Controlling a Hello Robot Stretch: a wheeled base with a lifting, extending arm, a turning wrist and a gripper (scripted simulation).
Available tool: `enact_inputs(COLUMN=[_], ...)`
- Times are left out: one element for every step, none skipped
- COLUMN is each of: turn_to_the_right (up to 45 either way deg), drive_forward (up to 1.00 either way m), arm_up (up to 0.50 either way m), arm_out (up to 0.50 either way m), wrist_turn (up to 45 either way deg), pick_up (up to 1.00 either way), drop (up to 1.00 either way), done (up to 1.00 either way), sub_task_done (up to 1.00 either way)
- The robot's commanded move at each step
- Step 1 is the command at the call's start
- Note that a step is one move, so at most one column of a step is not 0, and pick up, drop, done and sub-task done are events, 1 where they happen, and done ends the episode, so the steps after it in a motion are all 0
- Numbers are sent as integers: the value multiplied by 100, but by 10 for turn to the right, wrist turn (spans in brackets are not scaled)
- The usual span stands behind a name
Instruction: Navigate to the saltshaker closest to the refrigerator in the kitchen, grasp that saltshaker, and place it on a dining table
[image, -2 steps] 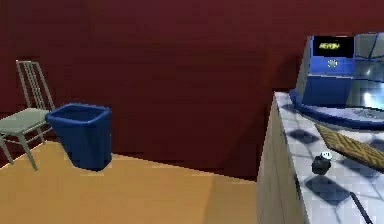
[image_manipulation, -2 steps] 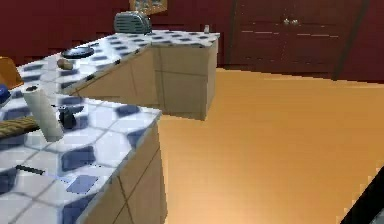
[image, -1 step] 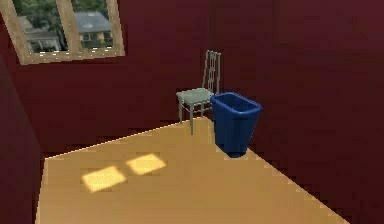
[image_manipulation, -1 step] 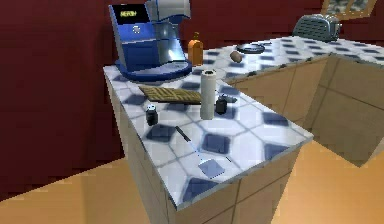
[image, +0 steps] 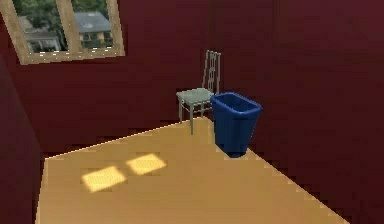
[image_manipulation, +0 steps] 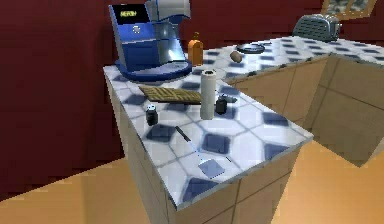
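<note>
Nearby: a tiled surface with two small dark cylinders

Dark red walls (image: 300, 60) close both views above a smooth tan floor (image: 180, 185). In the arm side view, a long surface (image_manipulation: 255, 135) with a glossy blue-and-white tiled top and plain tan sides bends away to the right. A wood-framed window (image: 70, 28) sits high at the forward view's left. Below it, farther right, a boxy blue bin (image: 235, 122) stands just beside a thin-backed chair (image: 200, 95).

On the surface stand:
- a bulky blue-and-silver coffee machine (image_manipulation: 150, 40)
- a rounded grey toaster (image_manipulation: 316, 26), far along
- an upright white paper roll (image_manipulation: 208, 93)
- a flat brown slatted board (image_manipulation: 168, 95)
- an orange bottle (image_manipulation: 196, 48)

A left dark cylinder (image_manipulation: 152, 115) stands near the board. A right dark cylinder (image_manipulation: 221, 103) stands just beside the roll. Which of them is the saltshaker cannot be told. The tool's state cannot be told.
</note>
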Motion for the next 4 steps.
enact_inputs(turn_to_the_right=[0, 0, 0, 0], drive_forward=[0, 0, 0, 0], arm_up=[38, 0, 0, 0], arm_out=[0, 42, 0, 0], wrist_turn=[0, 0, 450, 450], pick_up=[0, 0, 0, 0], drop=[0, 0, 0, 0], done=[0, 0, 0, 0], sub_task_done=[0, 0, 0, 0])
